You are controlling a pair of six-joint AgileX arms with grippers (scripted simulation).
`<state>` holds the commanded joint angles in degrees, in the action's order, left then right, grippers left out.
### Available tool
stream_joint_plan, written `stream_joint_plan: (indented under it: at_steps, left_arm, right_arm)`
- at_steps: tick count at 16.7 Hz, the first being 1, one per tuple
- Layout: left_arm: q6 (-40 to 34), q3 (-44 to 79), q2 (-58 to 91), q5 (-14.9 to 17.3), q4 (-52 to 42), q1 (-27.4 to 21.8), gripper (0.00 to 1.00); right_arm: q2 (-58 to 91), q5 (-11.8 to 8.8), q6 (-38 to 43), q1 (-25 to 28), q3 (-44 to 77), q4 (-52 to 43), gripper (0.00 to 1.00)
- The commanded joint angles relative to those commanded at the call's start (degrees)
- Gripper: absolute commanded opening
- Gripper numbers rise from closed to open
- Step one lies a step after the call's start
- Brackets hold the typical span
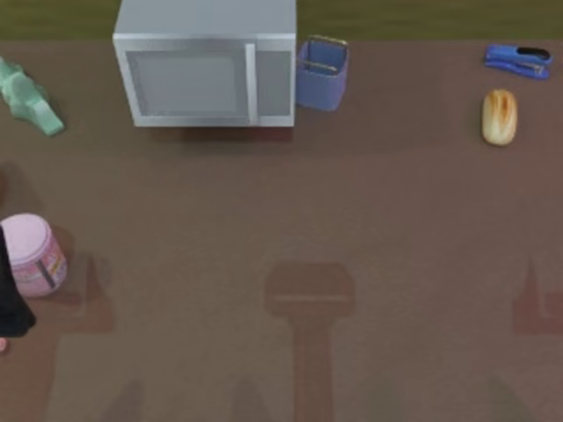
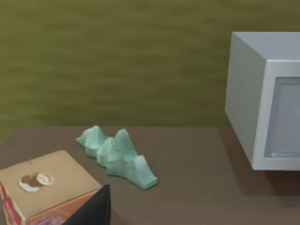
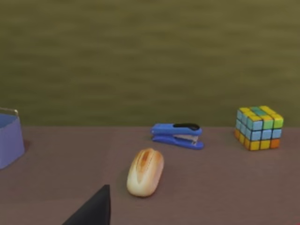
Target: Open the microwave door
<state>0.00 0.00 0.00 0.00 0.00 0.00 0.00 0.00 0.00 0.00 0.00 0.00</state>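
Note:
The silver-grey microwave stands at the back of the table, left of centre. Its door, with a grey window, lies flat against the front, beside the plain control strip. The left wrist view shows the microwave's side and front corner some way off. My left arm sits at the table's left edge, far in front of the microwave; a black tip of my left gripper shows low in its wrist view. My right gripper shows only in its own view, near the bread.
A blue-purple bin stands just right of the microwave. A green ridged piece lies at the back left. A pink container sits by my left arm. At the back right are a blue stapler, a bread roll and a colour cube.

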Motion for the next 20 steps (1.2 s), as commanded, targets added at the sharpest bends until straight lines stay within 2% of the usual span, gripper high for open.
stream_joint_plan:
  at_steps: [4, 8, 12, 20]
  left_arm:
    - [-0.5, 1.7, 1.7, -0.4, -0.6, -0.7, 1.0]
    - [-3.6, 11.8, 12.5, -2.7, -4.2, -4.4, 1.0]
    - [-8.4, 28.1, 31.8, -6.3, -9.7, -10.0, 1.0]
    - [-19.7, 67.0, 79.8, -14.3, -21.9, -23.2, 1.0]
  right_arm:
    - [0.0, 0.0, 0.0, 0.0, 0.0, 0.0, 1.0]
    - [0.0, 0.0, 0.0, 0.0, 0.0, 0.0, 1.0]
    - [0.0, 0.0, 0.0, 0.0, 0.0, 0.0, 1.0]
    - [0.0, 0.0, 0.0, 0.0, 0.0, 0.0, 1.0]
